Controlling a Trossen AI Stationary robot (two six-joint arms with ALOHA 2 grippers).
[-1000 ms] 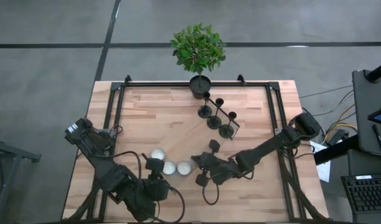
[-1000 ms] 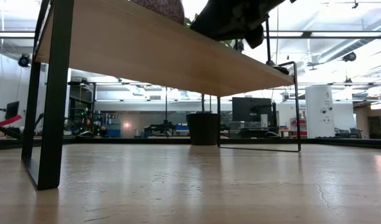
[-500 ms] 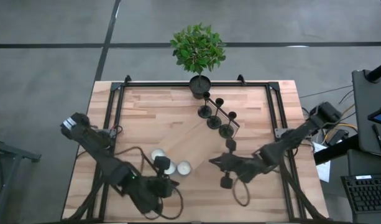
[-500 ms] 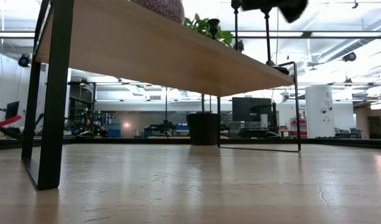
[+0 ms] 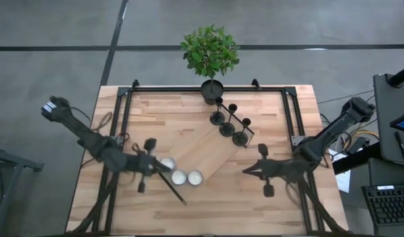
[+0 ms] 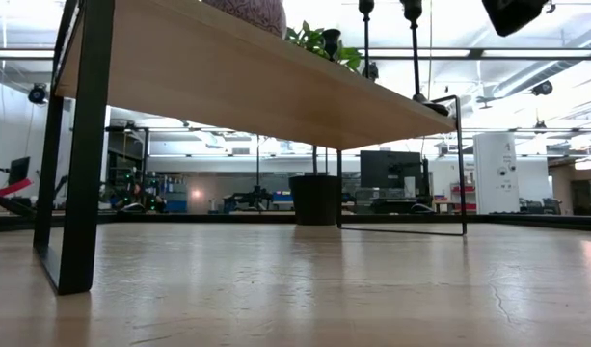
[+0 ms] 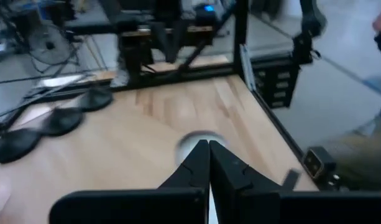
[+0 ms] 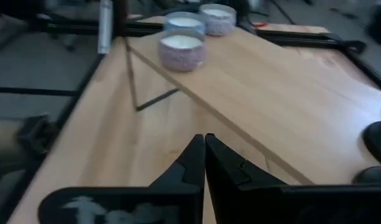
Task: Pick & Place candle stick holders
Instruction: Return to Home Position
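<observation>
Three matte-black candle stick holders stand in a row by their disc bases on the far right end of a raised wooden shelf board. Their bases also show in the left wrist view, and their stems in the low view. My left gripper is shut and empty beside the white candles at the board's left end, pointing toward the table's right. My right gripper is shut and empty near the board's right side, pointing toward the table's left, below the holders in the high view.
Three white candles sit on the board's near left end, and also show in the right wrist view. A black pot with a green leafy plant stands at the table's far edge. A black frame runs around the table top.
My right gripper has drawn back from the middle of the table toward its right edge. My left arm has swung away from the near edge and stretched out toward the table's left, so its gripper now points right at the candles. The holders have stayed in place.
</observation>
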